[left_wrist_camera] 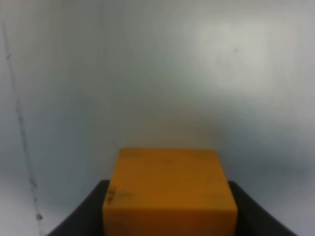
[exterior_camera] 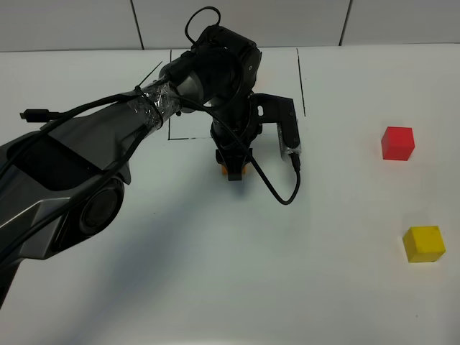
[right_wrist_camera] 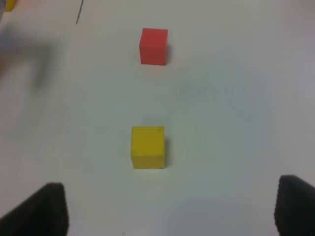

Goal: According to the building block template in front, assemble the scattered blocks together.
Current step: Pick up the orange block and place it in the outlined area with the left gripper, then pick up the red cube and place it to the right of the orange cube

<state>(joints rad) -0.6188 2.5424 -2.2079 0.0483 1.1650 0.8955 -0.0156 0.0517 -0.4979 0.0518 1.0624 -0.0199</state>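
Right gripper [right_wrist_camera: 172, 211]: fingers [right_wrist_camera: 49, 209] wide apart, nothing between them, above the bare white surface [exterior_camera: 215, 287]. It is not in the exterior view.

Yellow cube [exterior_camera: 423, 243]: nearest block. It sits flat on the surface, well apart from the orange cube [exterior_camera: 243, 169], off to its right in the exterior view and closer to the camera. Nothing touches it. In the right wrist view it lies ahead of the open fingers.

Orange cube: mid-surface, clamped in the left gripper [exterior_camera: 233, 171]. In the left wrist view a dark finger sits tight against each side of the cube and its top face is clear. Can't tell if it rests on the surface or is just off it.

Left arm [exterior_camera: 108, 136]: reaches in from the left, wrist pointing down over the orange cube. A black cable [exterior_camera: 277, 194] loops just right of the cube.

Red cube [exterior_camera: 397, 143]: well apart to the right of the orange cube, slightly farther back, beyond the yellow cube, flat and untouched.

Template outline [exterior_camera: 301, 79]: thin black lines just behind the orange cube, mostly covered by the arm. The template's cubes are hidden.
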